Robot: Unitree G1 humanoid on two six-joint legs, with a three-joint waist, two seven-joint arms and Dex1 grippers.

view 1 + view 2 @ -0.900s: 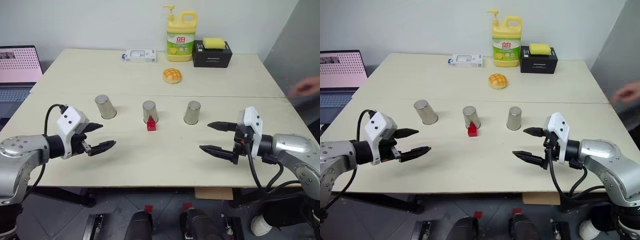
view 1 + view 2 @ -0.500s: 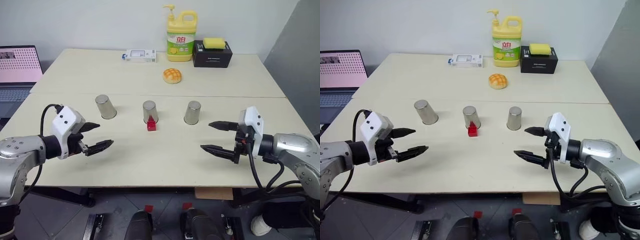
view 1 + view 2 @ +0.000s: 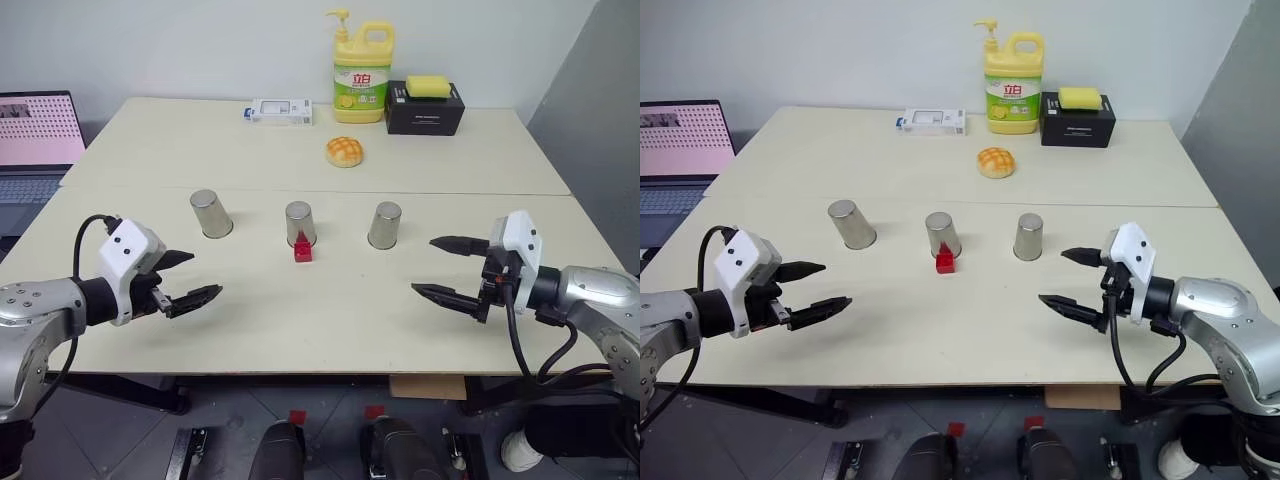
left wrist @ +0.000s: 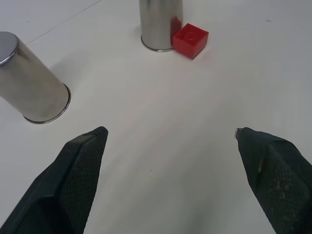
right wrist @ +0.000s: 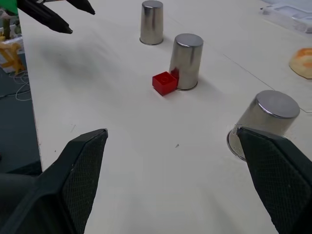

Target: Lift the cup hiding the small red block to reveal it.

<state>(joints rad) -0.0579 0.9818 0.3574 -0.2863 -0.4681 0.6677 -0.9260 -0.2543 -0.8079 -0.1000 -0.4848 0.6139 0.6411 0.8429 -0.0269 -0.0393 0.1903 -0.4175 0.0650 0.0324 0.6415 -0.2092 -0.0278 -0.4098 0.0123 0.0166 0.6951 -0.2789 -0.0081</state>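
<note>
while both grippers, left gripper (image 3: 185, 283) and right gripper (image 3: 448, 270), are hanging wide apart, the red block (image 3: 302, 249) is sitting bare at six o'clock of the middle cup (image 3: 299, 222); looking light, stiff, slippery, it is wanting a side squeeze.

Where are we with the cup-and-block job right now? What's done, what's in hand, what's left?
Done: nothing yet. All three steel cups stand upside down on the table, and the small red block sits in the open, against the front of the middle cup.
In hand: nothing. The left gripper and right gripper hover open near the front edge.
Left: the block isn't hidden under a cup, so no lift has begun.
</note>
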